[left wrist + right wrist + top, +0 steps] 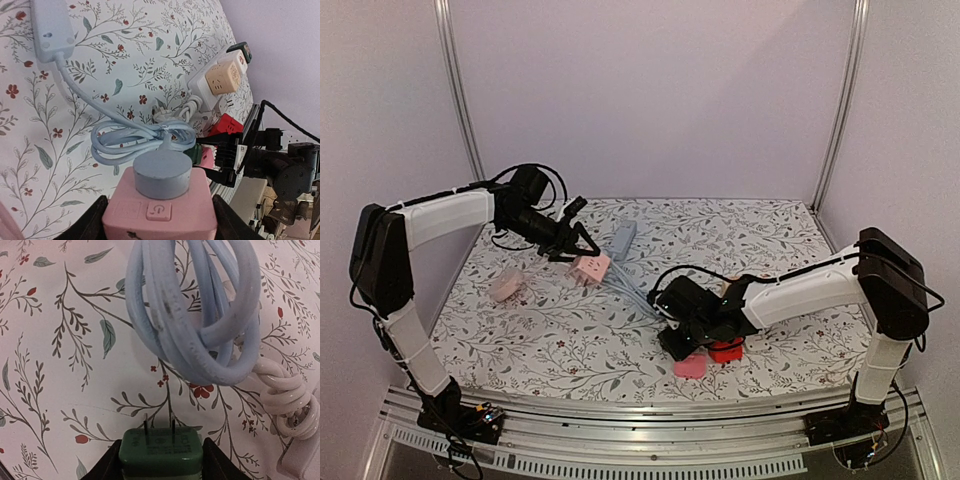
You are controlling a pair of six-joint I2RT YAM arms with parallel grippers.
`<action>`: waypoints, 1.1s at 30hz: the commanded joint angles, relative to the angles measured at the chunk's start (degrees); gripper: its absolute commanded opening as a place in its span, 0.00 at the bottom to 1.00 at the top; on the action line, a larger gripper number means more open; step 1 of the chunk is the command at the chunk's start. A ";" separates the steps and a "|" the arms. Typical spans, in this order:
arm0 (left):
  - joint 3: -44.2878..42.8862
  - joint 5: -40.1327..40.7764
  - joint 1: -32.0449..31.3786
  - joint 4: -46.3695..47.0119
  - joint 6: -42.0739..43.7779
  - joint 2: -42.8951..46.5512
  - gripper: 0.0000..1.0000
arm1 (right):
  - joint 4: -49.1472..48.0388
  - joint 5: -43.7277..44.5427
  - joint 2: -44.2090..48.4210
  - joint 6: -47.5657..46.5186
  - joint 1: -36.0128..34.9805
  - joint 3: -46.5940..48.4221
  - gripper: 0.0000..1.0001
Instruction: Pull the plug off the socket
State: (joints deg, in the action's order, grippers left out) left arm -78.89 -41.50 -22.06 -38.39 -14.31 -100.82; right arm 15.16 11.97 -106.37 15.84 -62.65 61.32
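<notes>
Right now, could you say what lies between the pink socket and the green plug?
A coiled blue cable, between pink socket and green plug, shown in left wrist view.

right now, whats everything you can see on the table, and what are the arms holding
pink socket cube: one, pink, in the left gripper
round plug: one, pale blue, seated in the pink socket cube
cable: one, pale blue, coiled mid-table
blue block: one, pale blue, far centre, cable leaves it
green plug: one, green, two prongs, in the right gripper
power strip: one, white, by the right arm
beige cube: one, plugged into the power strip
white cord: one, coiled
red block: one, near edge
pink piece: one, beside the red block
pale pink piece: one, left side
tablecloth: one, floral
left gripper: shut on the cube
right gripper: shut on the green plug
</notes>
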 commanded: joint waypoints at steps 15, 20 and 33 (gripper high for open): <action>-0.41 -4.92 -0.89 3.56 1.32 2.78 0.20 | -5.55 3.39 11.72 -2.49 -0.32 -4.94 0.79; -1.14 -6.64 -4.18 1.63 4.31 2.67 0.20 | -8.91 -0.74 15.79 -5.62 1.37 -5.02 0.82; -2.49 -11.51 -10.69 -2.22 9.40 1.03 0.21 | -14.63 -1.58 13.49 -12.26 2.45 -2.89 0.72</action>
State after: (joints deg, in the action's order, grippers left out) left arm -78.91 -47.88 -31.44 -41.39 -7.01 -100.84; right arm 2.42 11.62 -90.98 6.48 -60.29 56.71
